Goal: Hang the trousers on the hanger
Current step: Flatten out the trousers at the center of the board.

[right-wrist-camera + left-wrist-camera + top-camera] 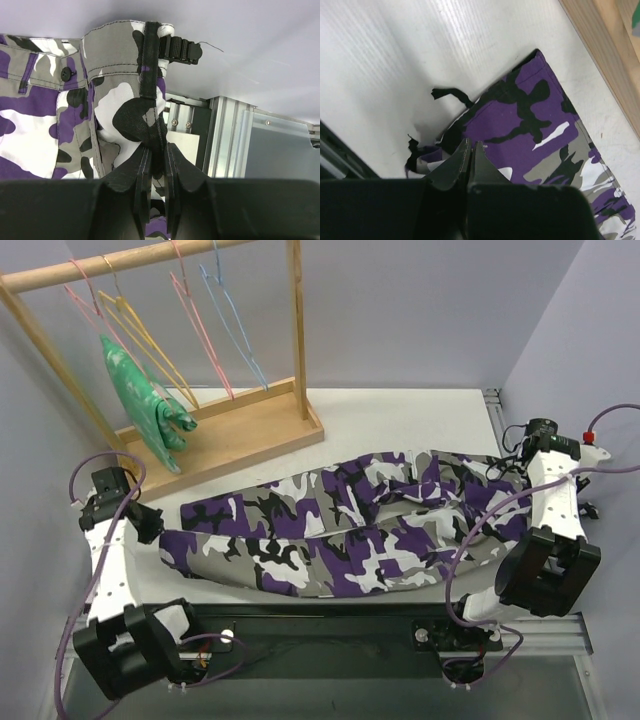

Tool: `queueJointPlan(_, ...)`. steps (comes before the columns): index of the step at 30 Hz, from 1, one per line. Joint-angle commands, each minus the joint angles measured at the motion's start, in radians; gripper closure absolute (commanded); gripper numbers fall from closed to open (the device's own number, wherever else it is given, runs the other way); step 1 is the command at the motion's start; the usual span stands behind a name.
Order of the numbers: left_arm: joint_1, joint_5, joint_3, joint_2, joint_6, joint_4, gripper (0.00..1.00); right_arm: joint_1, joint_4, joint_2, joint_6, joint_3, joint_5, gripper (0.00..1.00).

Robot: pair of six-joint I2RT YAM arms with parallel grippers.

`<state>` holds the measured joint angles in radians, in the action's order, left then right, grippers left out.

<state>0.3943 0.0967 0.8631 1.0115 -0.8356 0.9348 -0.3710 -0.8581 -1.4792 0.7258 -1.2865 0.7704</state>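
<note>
The camouflage trousers (340,530) lie stretched across the table, leg cuffs at the left and waist at the right. My left gripper (152,525) is at the cuff end. In the left wrist view its jaws (471,145) are pressed shut just over the edge of a purple cuff (530,125), and I see no cloth between them. My right gripper (515,477) is shut on a fold of the waistband (150,120), which rises from between the fingertips (159,150). The yellow hanger (150,345) hangs on the wooden rail at the back left, apart from both grippers.
A wooden rack (240,435) stands at the back left. It carries pink hangers (200,330), a blue hanger (238,335) and a green patterned garment (145,395). A metal frame rail (225,135) runs along the table's right edge. A black drawstring (450,94) lies beside the cuff.
</note>
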Motion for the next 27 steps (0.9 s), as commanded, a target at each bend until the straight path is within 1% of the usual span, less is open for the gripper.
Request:
queueJointPlan(1, 0.003, -0.015, -0.01, 0.122, 0.044, -0.226, 1.0, 0.027, 0.011, -0.018, 0.008, -0.028, 0.087, 1.0)
queueJointPlan(2, 0.0, -0.023, -0.019, 0.134, 0.043, -0.266, 1.0, 0.033, 0.011, -0.02, 0.007, -0.028, 0.084, 1.0)
queueJointPlan(4, -0.005, -0.032, -0.041, 0.173, 0.027, -0.287, 1.0, 0.038, 0.011, -0.027, 0.006, -0.027, 0.087, 1.0)
queueJointPlan(5, -0.005, -0.035, -0.044, 0.18, 0.026, -0.286, 0.95, 0.04, 0.011, -0.029, 0.004, -0.028, 0.089, 1.0)
queueJointPlan(6, -0.005, -0.038, -0.039, 0.183, 0.021, -0.277, 0.85, 0.04, 0.011, -0.036, 0.004, -0.031, 0.089, 1.0)
queueJointPlan(7, -0.005, -0.038, -0.035, 0.179, 0.021, -0.266, 0.72, 0.04, 0.01, -0.041, 0.003, -0.037, 0.092, 1.0)
queueJointPlan(8, -0.005, -0.035, -0.029, 0.17, 0.027, -0.234, 0.44, 0.04, 0.01, -0.044, -0.002, -0.04, 0.09, 1.0)
queueJointPlan(9, -0.005, -0.032, -0.01, 0.156, 0.035, -0.216, 0.28, 0.04, 0.011, -0.047, -0.003, -0.043, 0.092, 1.0)
queueJointPlan(10, -0.003, -0.019, 0.003, 0.126, 0.041, -0.197, 0.24, 0.041, 0.011, -0.047, -0.003, -0.046, 0.089, 1.0)
queueJointPlan(11, -0.003, -0.005, 0.022, 0.108, 0.058, -0.164, 0.06, 0.041, 0.013, -0.046, -0.003, -0.048, 0.084, 1.0)
queueJointPlan(14, -0.017, 0.003, 0.059, 0.058, 0.09, -0.148, 0.06, 0.044, 0.011, -0.043, -0.003, -0.051, 0.086, 1.0)
queueJointPlan(15, -0.046, -0.002, 0.059, 0.05, 0.09, -0.16, 0.05, 0.044, 0.011, -0.044, -0.005, -0.053, 0.087, 1.0)
queueJointPlan(19, -0.138, -0.043, -0.03, 0.058, 0.021, -0.275, 0.06, 0.044, 0.011, -0.044, -0.005, -0.053, 0.079, 1.0)
queueJointPlan(20, -0.152, -0.096, -0.091, 0.062, -0.02, -0.365, 0.07, 0.044, 0.011, -0.043, 0.0, -0.05, 0.073, 1.0)
queueJointPlan(21, -0.166, -0.121, -0.119, 0.068, -0.043, -0.417, 0.08, 0.044, 0.011, -0.041, 0.001, -0.048, 0.06, 1.0)
queueJointPlan(22, -0.205, -0.132, -0.142, 0.081, -0.065, -0.468, 0.09, 0.044, 0.011, -0.039, 0.004, -0.047, 0.052, 1.0)
queueJointPlan(23, -0.222, -0.149, -0.179, 0.09, -0.092, -0.564, 0.09, 0.044, 0.011, -0.039, 0.007, -0.045, 0.049, 1.0)
queueJointPlan(26, -0.291, -0.16, -0.191, 0.154, -0.099, -0.716, 0.09, 0.046, 0.011, -0.038, 0.012, -0.043, 0.027, 1.0)
queueJointPlan(27, -0.302, -0.166, -0.181, 0.177, -0.1, -0.735, 0.09, 0.047, 0.011, -0.039, 0.012, -0.043, 0.026, 1.0)
